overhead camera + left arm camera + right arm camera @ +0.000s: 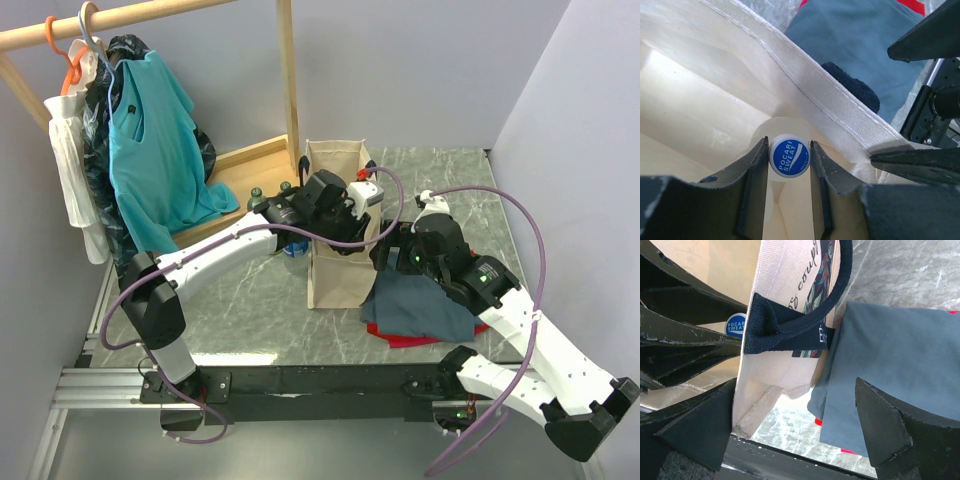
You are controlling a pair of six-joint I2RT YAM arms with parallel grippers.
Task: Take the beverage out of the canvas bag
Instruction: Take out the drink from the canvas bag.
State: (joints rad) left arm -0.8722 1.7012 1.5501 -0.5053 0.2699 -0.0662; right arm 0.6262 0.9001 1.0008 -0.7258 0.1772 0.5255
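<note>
The canvas bag [830,95] is matt woven cloth, the bottle cap [789,155] seemingly glossy plastic.

We see our left jaws pinched on the blue Pocari Sweat cap [789,155] of the beverage bottle [771,128], down inside the canvas bag [700,100]. The bag's stitched rim [830,105] runs diagonally. Beyond it are the grey-blue cloth [855,35] and a navy handle [852,87].

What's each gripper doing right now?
Left gripper: closed on the cap of the Pocari Sweat bottle inside the canvas bag.
Right gripper: open, holding nothing, astride the bag's edge.
</note>
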